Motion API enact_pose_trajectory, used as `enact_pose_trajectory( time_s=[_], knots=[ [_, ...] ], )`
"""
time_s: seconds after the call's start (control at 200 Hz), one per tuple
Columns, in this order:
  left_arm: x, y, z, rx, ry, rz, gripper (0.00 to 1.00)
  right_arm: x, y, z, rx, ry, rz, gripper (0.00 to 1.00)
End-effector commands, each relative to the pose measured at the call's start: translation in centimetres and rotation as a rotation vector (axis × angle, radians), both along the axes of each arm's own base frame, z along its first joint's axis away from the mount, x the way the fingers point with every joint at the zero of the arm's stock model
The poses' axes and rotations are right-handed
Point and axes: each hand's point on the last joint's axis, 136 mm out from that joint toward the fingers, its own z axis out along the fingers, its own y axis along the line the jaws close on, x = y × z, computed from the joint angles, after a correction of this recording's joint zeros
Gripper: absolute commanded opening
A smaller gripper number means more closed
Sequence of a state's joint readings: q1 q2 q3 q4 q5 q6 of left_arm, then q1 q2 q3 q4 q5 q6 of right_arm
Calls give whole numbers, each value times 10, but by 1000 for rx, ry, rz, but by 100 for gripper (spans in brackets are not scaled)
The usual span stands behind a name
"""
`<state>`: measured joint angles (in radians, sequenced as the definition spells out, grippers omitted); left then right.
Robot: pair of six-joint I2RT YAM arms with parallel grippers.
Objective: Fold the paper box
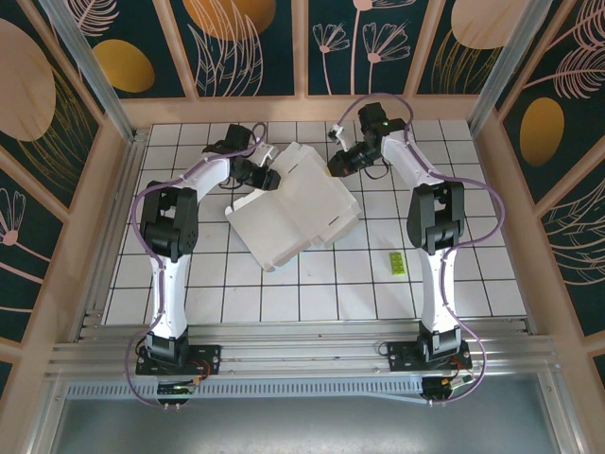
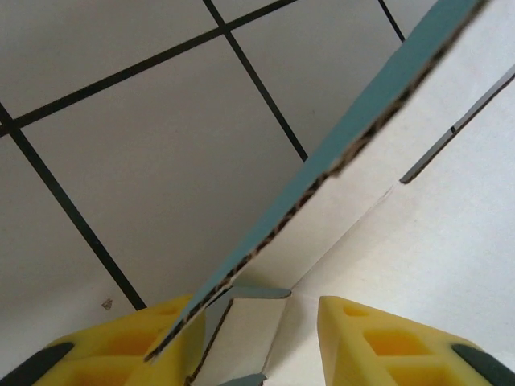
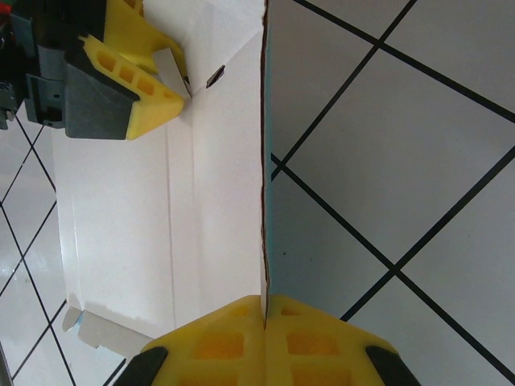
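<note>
One paper box [image 1: 293, 210], one green slip [image 1: 397, 263]

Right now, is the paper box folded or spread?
Partly folded. The paper box lies mostly spread, white side up; the right gripper pinches one panel raised on edge, teal outside.

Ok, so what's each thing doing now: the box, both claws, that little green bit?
paper box: not folded yet, white side up, edges lifted
left gripper: open, a box flap between its jaws
right gripper: shut on the box's raised edge
yellow-green slip: lying flat, away from the box
</note>
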<state>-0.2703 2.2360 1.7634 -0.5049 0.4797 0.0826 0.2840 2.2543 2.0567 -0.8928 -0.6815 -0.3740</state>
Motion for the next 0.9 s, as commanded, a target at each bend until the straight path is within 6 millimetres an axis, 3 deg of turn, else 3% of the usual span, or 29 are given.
enact_pose_trajectory(
  time_s=[0.0,0.34,0.481,0.631,0.896],
  knots=[
    [-2,-3,2,-23,15,-25,34,-3,3,9,4,-12,-3,1],
    [0,-6,30,-55,-77,-26,25,3,2,8,-35,-36,-34,1],
    [-5,-11,28,-21,-97,-50,20,3,2,7,-41,-40,-36,1],
    [-10,-18,19,68,-129,-67,8,6,3,4,-52,-45,-49,1],
    [-15,-26,16,257,-272,-68,7,9,4,7,-67,-86,-95,1]
  ],
)
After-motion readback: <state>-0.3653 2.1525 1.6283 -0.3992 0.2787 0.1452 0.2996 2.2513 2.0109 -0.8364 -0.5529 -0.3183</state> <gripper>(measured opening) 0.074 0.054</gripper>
